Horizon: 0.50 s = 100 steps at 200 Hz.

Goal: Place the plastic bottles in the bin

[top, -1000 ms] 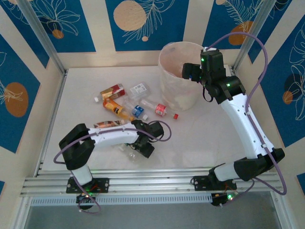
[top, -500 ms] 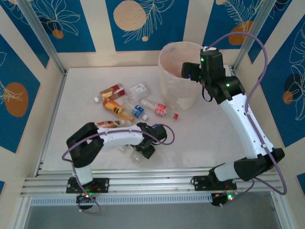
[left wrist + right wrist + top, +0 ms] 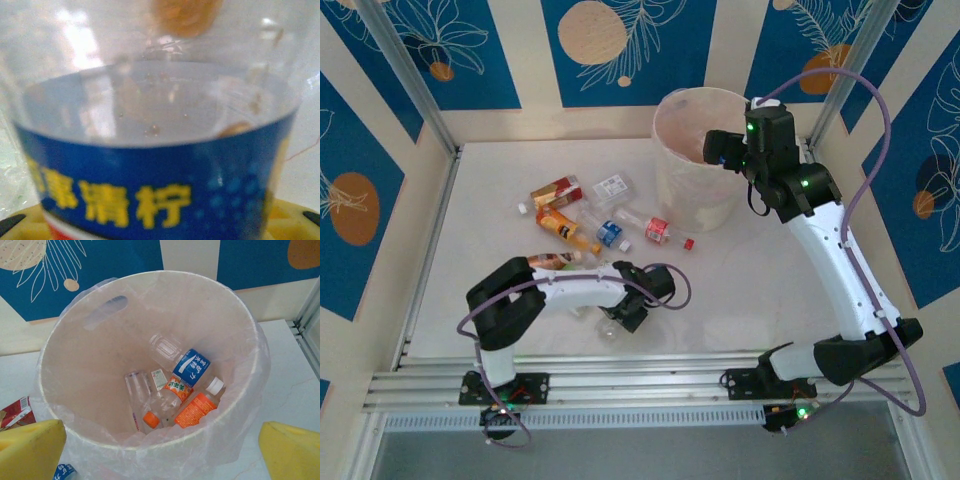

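A clear plastic bottle point(image 3: 160, 150) with a blue label and yellow characters sits hard up against the left wrist camera, between yellow pads point(image 3: 287, 220). From above, my left gripper point(image 3: 618, 320) is low near the table's front, closing on that bottle point(image 3: 609, 328). My right gripper point(image 3: 716, 150) hangs open over the white bin point(image 3: 695, 195), nothing between its yellow fingers point(image 3: 30, 447). The bag-lined bin point(image 3: 55, 340) holds several bottles, among them a blue-labelled one point(image 3: 192, 367) and an orange-labelled one point(image 3: 197, 410). More bottles lie on the table: red-labelled point(image 3: 557, 190), orange point(image 3: 560, 226), blue-labelled point(image 3: 610, 233).
Another red-labelled bottle point(image 3: 658, 230) with a red cap point(image 3: 688, 243) lies just left of the bin. A flattened bottle point(image 3: 550, 261) rests beside my left arm's forearm. Metal frame rails point(image 3: 425, 230) border the white table on the left and front.
My left gripper has slid a little right and its fingers have closed in on the clear bottle. The right arm has barely moved above the bin.
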Available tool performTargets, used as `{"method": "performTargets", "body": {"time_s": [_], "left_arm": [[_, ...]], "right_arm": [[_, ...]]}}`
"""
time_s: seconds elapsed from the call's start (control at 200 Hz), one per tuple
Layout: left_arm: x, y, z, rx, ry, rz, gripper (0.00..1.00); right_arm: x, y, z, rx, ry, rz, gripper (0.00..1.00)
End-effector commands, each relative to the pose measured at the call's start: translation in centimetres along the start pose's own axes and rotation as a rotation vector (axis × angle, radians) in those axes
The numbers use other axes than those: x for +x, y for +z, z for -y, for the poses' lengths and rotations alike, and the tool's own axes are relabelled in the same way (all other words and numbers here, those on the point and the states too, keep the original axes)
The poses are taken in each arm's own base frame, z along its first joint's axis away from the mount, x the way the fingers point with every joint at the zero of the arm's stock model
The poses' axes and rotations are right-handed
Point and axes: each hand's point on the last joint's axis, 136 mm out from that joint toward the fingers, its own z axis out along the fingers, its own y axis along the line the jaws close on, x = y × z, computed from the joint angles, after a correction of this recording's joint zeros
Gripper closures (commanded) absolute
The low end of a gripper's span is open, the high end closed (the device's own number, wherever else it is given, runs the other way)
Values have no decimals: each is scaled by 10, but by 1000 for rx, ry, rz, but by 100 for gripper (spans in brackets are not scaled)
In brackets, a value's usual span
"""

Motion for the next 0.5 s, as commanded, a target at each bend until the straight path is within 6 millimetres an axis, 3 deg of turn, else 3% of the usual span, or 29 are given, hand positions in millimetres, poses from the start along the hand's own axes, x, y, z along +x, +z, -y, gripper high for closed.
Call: {"method": "performTargets", "body": {"time_s": [0.0, 0.495], "left_arm": [[-5, -3, -3, -30, 16, 16, 51], [-42, -81, -12, 9, -42, 250, 74]], "right_arm": [[-8, -10, -1, -15, 26, 39, 1], [-3, -27, 1, -51, 49, 50, 1]]}}
